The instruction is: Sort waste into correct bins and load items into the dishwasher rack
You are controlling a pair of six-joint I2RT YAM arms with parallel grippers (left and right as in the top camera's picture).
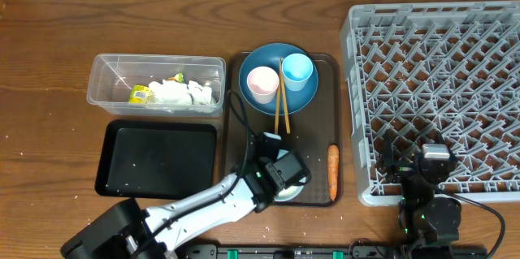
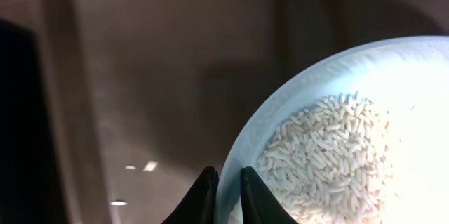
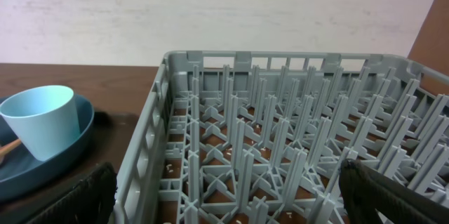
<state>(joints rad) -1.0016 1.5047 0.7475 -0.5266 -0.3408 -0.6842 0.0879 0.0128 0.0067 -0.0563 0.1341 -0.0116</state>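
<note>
Our left gripper (image 2: 227, 176) stands narrow, its two fingers pinching the rim of the white bowl (image 2: 337, 90), which holds loose white rice grains (image 2: 323, 154) and sits at the near end of the brown serving tray (image 1: 321, 68). Just right of it on that tray lies the carrot (image 1: 332, 171). Farther back we see the dark blue plate (image 1: 256, 56) carrying the white cup with pink inside (image 1: 262, 83), the light blue cup (image 1: 297, 70) and the chopsticks (image 1: 283, 109). To the left, the clear tub (image 1: 154, 64) holds the snack wrapper (image 1: 140, 94) and tissue (image 1: 183, 92), with the black tray (image 1: 158, 161) in front of it. Our right gripper (image 3: 226, 171) hangs wide apart, holding nothing, over the near edge of the dishwasher rack (image 1: 455, 72).
</note>
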